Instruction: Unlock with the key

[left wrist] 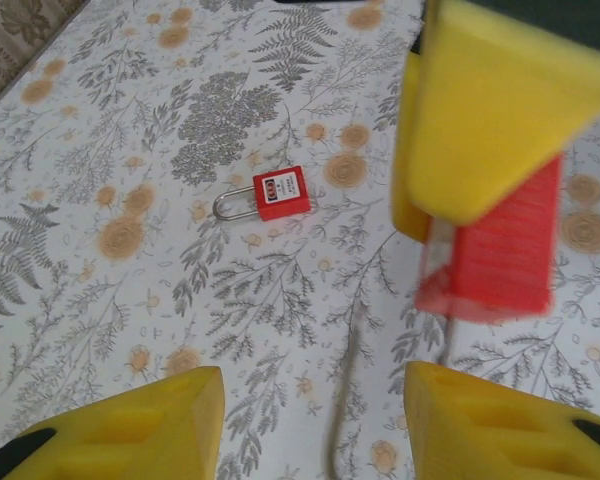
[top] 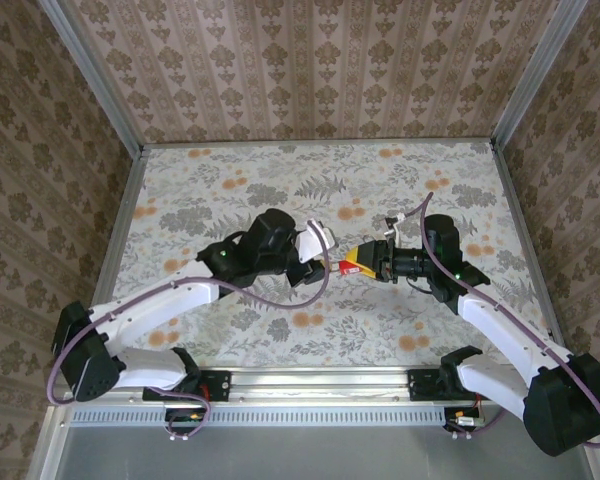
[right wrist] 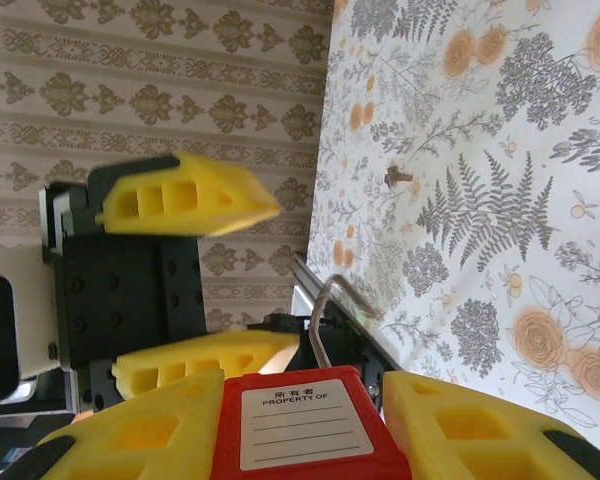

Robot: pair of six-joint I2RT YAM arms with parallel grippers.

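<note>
My right gripper (right wrist: 315, 425) is shut on a red padlock (right wrist: 305, 420), held above the table with its white label facing the camera. The padlock's thin steel shackle (right wrist: 325, 310) points toward my left gripper (top: 320, 258). In the left wrist view that same padlock (left wrist: 500, 245) hangs blurred under a yellow right finger (left wrist: 480, 110). Its shackle (left wrist: 345, 390) runs down between my left gripper's (left wrist: 315, 400) open jaws, touching neither pad. I cannot make out the key.
A second red padlock (left wrist: 280, 193) lies flat on the floral tablecloth (left wrist: 100, 150), shackle pointing left. A small brown object (right wrist: 395, 178) lies on the cloth, too small to identify. Patterned walls enclose the table on three sides.
</note>
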